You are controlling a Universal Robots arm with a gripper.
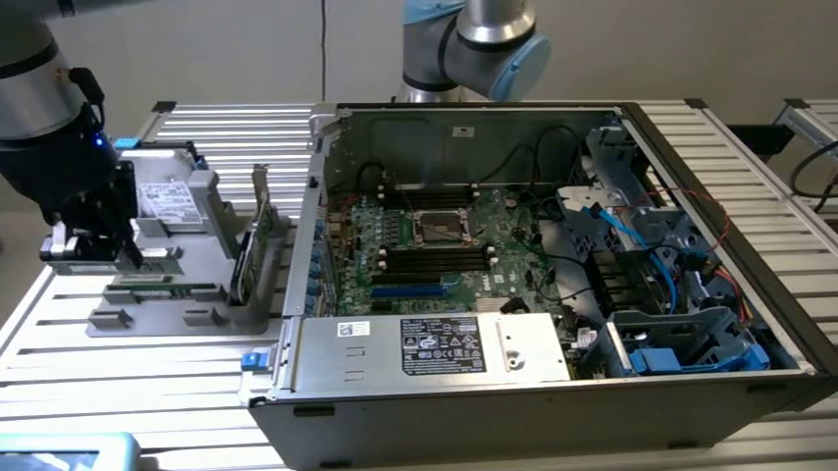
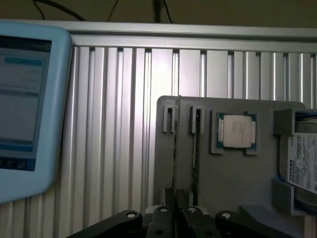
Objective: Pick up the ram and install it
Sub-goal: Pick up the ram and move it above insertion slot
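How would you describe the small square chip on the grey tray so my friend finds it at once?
On the slatted metal table lies a grey tray. Between its two narrow slots and the labelled hard drive sits the chip in a square pocket. It alone is small and square, with a silver lid and green rim.

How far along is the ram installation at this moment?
Done: the gripper is shut on the ram at the grey holder. In hand: that ram, held over the holder. Left: the ram has not yet reached the motherboard in the open case.
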